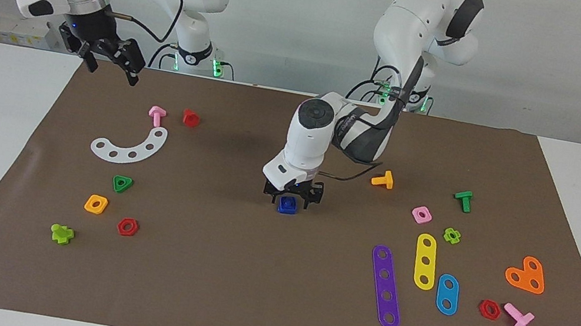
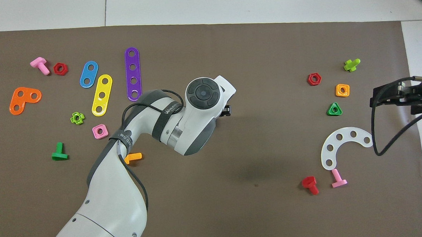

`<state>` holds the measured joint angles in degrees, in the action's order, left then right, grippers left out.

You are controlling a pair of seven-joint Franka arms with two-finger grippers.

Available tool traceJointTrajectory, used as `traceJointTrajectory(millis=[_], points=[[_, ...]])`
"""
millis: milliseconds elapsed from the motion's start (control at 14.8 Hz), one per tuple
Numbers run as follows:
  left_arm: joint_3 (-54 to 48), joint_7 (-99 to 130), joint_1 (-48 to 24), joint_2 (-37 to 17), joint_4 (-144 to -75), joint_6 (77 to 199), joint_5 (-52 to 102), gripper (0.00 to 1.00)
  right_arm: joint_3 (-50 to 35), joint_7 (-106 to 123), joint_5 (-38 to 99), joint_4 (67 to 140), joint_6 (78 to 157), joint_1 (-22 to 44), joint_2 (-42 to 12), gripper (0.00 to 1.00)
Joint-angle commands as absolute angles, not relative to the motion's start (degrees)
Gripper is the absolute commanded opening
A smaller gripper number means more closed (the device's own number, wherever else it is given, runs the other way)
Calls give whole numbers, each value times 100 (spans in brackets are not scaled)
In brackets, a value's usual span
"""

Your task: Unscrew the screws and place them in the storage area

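Now left gripper (image 1: 292, 194) low over blue bolt (image 1: 288, 204) mid-mat, jaws spread astride it, grip unclear. Right gripper (image 1: 113, 59) waiting, jaws wide, empty.

One camera looks down from high across the brown paper mat (image 1: 219, 294) toward the robots, the other steeply down from above their end, both covering most of the mat.

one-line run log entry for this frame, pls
left gripper: low over blue screw, fingers straddling it, grip unconfirmed | right gripper: open, waiting over mat's side edge | storage area: blue screw not there yet
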<state>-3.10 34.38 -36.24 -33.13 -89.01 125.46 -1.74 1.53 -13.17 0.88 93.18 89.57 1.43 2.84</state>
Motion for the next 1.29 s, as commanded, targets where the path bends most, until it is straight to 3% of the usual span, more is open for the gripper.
traceJointTrajectory(millis=[0, 339, 1219], points=[[-220, 3489, -3727, -3340, -8921, 12647, -334, 89, 123, -1301, 167, 9343, 8912, 114, 325, 100], [-220, 3489, -3744, -3340, -8956, 12639, -334, 84, 123, -1301, 158, 9343, 8912, 114, 325, 100], [-220, 3480, -3744, -3331, -9018, 12577, -334, 59, 123, -1301, 158, 9343, 8912, 114, 325, 100]])
